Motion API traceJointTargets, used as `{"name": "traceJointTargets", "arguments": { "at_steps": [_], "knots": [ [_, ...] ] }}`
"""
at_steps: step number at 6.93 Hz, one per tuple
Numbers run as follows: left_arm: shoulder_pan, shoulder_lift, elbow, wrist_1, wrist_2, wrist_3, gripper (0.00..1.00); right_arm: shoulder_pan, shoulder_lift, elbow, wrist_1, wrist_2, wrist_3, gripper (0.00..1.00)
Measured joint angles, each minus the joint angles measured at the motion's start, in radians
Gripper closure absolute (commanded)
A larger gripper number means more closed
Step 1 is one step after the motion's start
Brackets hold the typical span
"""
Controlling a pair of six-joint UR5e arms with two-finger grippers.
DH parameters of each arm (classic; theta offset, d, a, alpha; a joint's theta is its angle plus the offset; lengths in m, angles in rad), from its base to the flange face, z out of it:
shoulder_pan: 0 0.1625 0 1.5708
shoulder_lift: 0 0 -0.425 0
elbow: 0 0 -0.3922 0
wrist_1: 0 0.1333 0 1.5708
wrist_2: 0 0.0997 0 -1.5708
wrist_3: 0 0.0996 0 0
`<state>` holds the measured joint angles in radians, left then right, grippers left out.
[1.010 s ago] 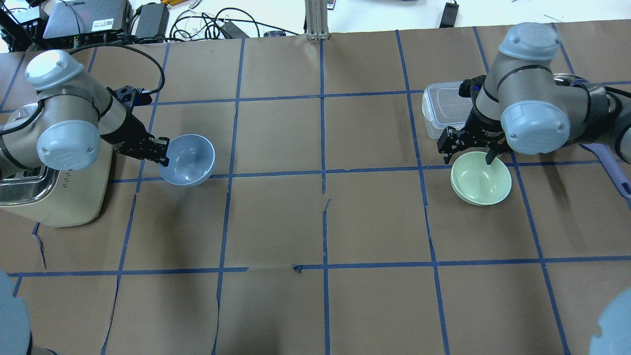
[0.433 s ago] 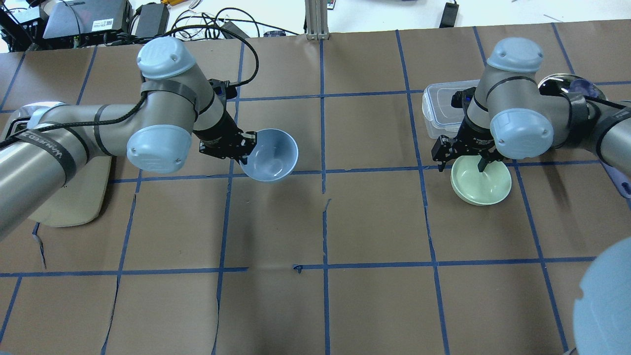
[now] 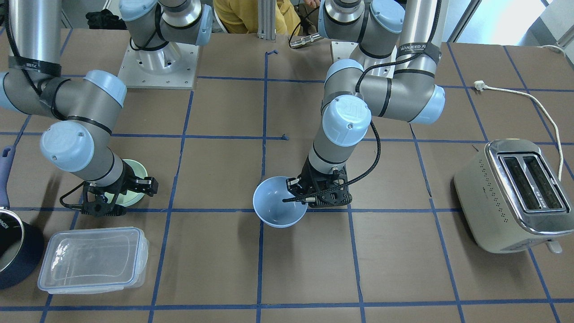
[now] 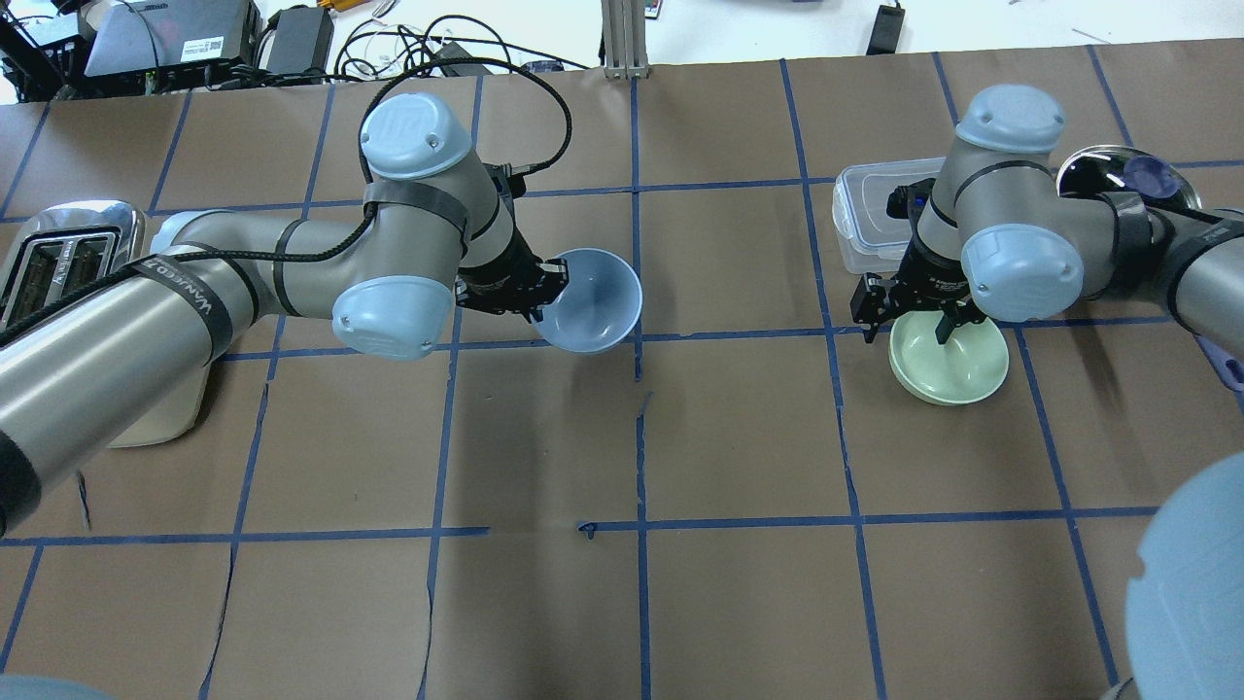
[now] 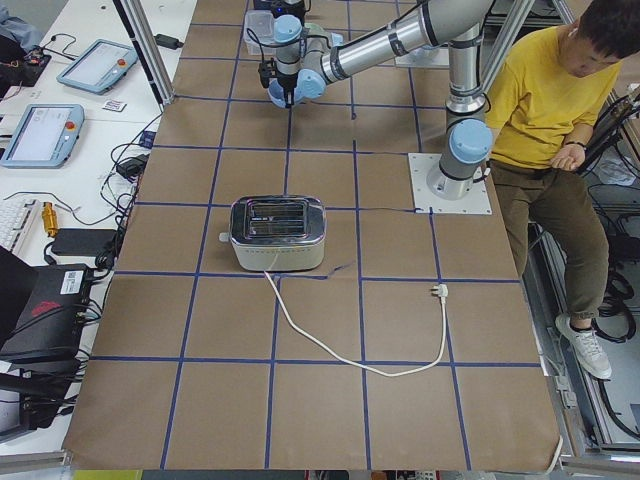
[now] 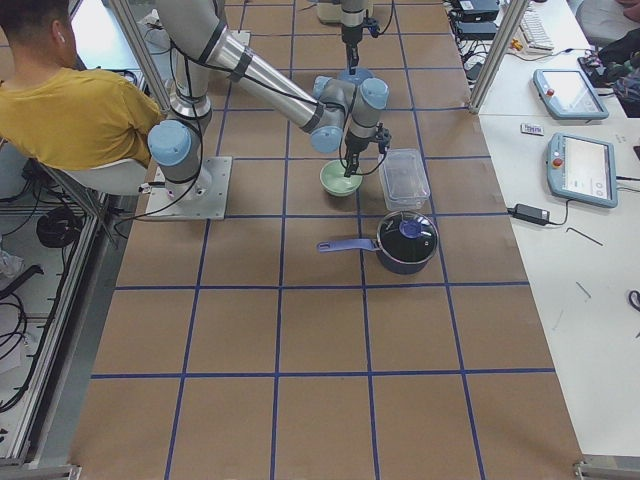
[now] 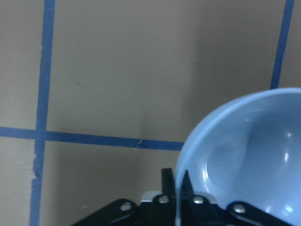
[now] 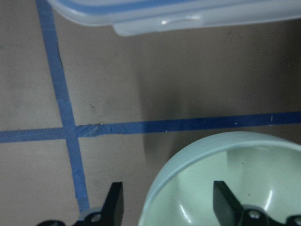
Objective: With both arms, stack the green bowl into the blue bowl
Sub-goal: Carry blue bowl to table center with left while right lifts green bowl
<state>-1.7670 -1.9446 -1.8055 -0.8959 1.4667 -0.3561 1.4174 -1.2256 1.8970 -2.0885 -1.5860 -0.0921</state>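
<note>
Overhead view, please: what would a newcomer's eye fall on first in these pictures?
The left gripper, shut on the rim of the blue bowl near the middle of the table, draws the eye first. Far to the robot's right, the right gripper stands open astride the rim of the green bowl, one finger inside and one outside. A clear plastic container lies just beyond that bowl.

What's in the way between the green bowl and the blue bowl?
Nothing visible. Only table surface shows between the green bowl and the blue bowl, which the left hand grips by its rim. The clear container sits beyond the green bowl, off that line.
</note>
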Motion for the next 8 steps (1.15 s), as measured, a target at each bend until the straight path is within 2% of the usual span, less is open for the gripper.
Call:
{"name": "traceJointTargets", "arguments": {
  "at_steps": [2, 3, 4, 5, 6, 8],
  "knots": [
    [-0.033, -0.053, 0.007, 0.084, -0.012, -0.079, 1.00, 0.000, -0.001, 0.000, -0.002, 0.001, 0.001, 1.00],
    [-0.038, -0.070, 0.007, 0.104, -0.013, -0.092, 0.90, 0.000, -0.006, -0.004, 0.000, 0.001, 0.001, 1.00],
    [-0.039, -0.081, 0.008, 0.116, -0.014, -0.099, 0.22, 0.000, -0.011, -0.015, 0.003, 0.001, 0.002, 1.00],
    [-0.040, -0.084, 0.011, 0.126, -0.013, -0.104, 0.05, 0.004, -0.017, -0.033, 0.014, -0.001, 0.003, 1.00],
    [-0.037, -0.076, 0.016, 0.130, -0.013, -0.106, 0.00, 0.012, -0.028, -0.056, 0.037, -0.002, 0.003, 1.00],
    [-0.010, -0.025, 0.053, 0.088, -0.007, -0.078, 0.00, 0.037, -0.045, -0.127, 0.120, -0.007, 0.034, 1.00]
  ]
}}
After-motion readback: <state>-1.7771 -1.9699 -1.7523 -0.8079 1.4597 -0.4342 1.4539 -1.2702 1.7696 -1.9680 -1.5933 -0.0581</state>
